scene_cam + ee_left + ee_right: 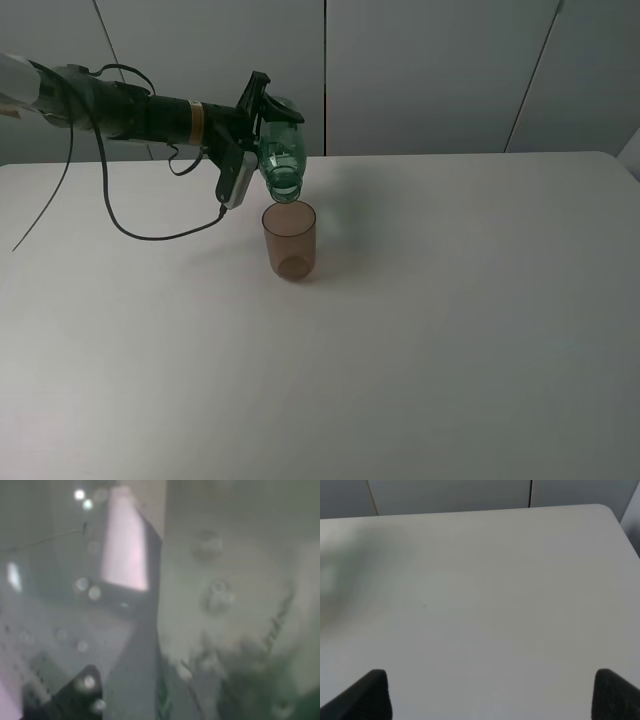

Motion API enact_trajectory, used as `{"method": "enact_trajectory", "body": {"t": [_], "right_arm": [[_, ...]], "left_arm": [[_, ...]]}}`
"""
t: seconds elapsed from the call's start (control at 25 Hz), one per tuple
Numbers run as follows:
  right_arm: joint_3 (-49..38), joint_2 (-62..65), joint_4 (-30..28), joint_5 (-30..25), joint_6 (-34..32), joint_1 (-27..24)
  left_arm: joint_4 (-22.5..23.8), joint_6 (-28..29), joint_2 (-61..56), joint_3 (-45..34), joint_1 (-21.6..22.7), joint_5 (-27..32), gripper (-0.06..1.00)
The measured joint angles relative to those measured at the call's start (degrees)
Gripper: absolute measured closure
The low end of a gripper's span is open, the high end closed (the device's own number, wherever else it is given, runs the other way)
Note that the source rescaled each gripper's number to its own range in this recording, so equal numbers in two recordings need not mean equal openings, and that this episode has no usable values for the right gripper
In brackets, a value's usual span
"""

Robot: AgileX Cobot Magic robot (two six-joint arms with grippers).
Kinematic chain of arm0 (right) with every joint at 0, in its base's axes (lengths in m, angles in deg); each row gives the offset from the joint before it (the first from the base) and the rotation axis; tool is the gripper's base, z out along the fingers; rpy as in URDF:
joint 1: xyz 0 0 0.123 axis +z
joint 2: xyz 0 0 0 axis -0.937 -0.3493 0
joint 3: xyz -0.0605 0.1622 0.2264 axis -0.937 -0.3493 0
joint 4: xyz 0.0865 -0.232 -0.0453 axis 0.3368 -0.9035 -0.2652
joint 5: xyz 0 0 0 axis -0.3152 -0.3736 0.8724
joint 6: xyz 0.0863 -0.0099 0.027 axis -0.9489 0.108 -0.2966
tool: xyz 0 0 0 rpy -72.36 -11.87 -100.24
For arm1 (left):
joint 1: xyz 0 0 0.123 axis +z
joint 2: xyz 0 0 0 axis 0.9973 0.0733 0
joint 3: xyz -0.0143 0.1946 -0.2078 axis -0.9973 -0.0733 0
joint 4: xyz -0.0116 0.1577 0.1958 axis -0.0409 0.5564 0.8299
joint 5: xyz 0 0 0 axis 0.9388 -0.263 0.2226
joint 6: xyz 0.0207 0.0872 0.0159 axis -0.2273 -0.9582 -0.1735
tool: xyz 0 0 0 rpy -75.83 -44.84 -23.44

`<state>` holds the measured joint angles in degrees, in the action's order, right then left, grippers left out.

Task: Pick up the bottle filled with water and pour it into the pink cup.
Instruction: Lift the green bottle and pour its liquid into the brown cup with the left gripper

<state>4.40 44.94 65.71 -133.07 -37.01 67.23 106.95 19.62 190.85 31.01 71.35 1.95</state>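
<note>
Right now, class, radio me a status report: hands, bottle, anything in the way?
Left hand shut on bottle. Bottle tipped mouth-down over pink cup. Right hand open, empty. Nothing in the way.

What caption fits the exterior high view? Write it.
Left gripper tips the green bottle mouth-down over the pink cup.

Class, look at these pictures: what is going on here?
The left pincer grips the bottle, tipped mouth-down right above the cup, which stands on the table. Flowing water cannot be made out. The right pincer hangs open over the table, holding nothing.
</note>
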Motion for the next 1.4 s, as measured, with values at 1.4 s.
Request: {"method": "enact_trajectory", "body": {"t": [1.4], "right_arm": [[0.00, 0.00, 0.00, 0.00, 0.00, 0.00]], "left_arm": [[0.73, -4.62, -0.10, 0.13, 0.00, 0.36, 0.50]]}}
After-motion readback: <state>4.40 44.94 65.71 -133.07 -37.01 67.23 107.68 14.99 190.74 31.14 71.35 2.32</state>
